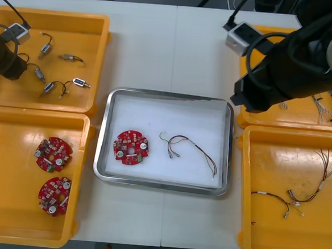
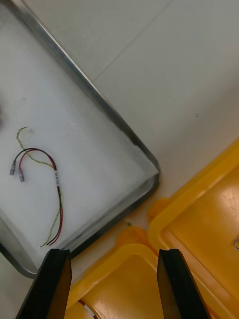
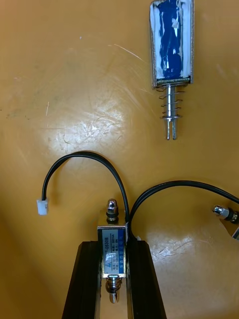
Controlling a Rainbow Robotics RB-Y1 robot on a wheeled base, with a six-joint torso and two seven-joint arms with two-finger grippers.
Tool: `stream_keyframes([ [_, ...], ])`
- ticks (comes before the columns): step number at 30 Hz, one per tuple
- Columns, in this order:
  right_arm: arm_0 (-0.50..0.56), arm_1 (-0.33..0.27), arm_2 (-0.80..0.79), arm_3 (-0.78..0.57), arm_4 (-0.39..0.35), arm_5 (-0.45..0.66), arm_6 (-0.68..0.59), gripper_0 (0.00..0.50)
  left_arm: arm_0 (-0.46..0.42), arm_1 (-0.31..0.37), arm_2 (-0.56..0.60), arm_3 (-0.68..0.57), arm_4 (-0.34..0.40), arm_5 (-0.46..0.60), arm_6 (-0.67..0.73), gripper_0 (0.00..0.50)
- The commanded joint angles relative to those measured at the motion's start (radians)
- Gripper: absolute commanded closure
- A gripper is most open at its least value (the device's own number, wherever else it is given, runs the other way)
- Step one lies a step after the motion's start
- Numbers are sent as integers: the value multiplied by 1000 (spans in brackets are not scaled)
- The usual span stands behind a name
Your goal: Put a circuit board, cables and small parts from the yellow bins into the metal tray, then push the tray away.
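Starting with the front view, you have the left arm (image 1: 0, 56) low over its far yellow bin (image 1: 76, 17), among the small metal parts. The right arm (image 1: 295, 65) hangs above the bins on its own side. The metal tray (image 1: 167, 94) lies between them, well away from the left jaws, and already holds a circuit board (image 1: 131, 147) and a red and yellow cable (image 1: 192, 152). I judge the carry to be the weak point, because a trailing lead could catch the bin wall on the way out. Both sets of jaws are hidden under the arms here.

In the left wrist view, your left gripper (image 3: 113, 259) is clamped on a small metal part (image 3: 112, 234), its body squeezed between the fingers. A black cable (image 3: 84, 159) arcs out just ahead of the jaws to a white plug. A second black lead (image 3: 184, 185) runs off beside it toward another part, which is cut off at the edge. If those leads cross, a lift may drag that neighbour along. You cannot tell which lead belongs to which part. A blue-wrapped part (image 3: 172, 42) lies well ahead of the jaws, apart from everything.

In the right wrist view, your right gripper (image 2: 113, 254) stands with its fingers apart and nothing between them. It hangs above the orange bin rims (image 2: 199, 229). The tray corner sits just ahead of the jaws, with the cable farther ahead inside the tray. Dropping straight down from here would strike a rim.
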Motion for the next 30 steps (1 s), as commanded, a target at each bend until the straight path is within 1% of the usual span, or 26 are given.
stream_keyframes([
  [1, 29, -85, -97, -32, -9, 3, 27, 0, -40, 0, 29, -17, 6, 35, -71, 500],
  [2, 38, -102, -123, -28, 2, 3, 24, 0, -40, 3, 51, -31, 0, 64, -66, 500],
  [3, 38, -102, -123, -28, 2, 3, 24, 0, -40, 3, 51, -31, 0, 64, -66, 500],
  [4, 43, -117, -146, -11, 13, 3, 26, 0, -40, 7, 80, -51, -6, 101, -62, 500],
  [5, 43, -117, -146, -11, 13, 3, 26, 0, -40, 7, 80, -51, -6, 101, -62, 500],
  [7, 43, -128, -177, 31, 22, 3, 32, 0, -40, 16, 109, -81, -11, 147, -56, 500],
  [11, 41, -128, -247, 110, 28, 3, 43, 0, -40, 32, 143, -123, -23, 203, -42, 500],
  [15, 40, -133, -306, 186, 54, 3, 61, 0, -40, 42, 172, -170, -38, 260, -25, 500],
  [21, 23, -139, -318, 290, 122, 3, 87, 0, -40, 47, 217, -232, -63, 346, 3, 500],
  [24, 6, -139, -320, 351, 139, 3, 102, 0, -40, 47, 230, -259, -74, 384, 23, 500],
  [26, -8, -139, -321, 390, 145, 3, 113, 0, -40, 47, 232, -284, -78, 412, 73, 500],
  [30, -51, -139, -329, 498, 195, 3, 224, 0, -40, 47, 227, -383, -91, 515, 204, 500],
])
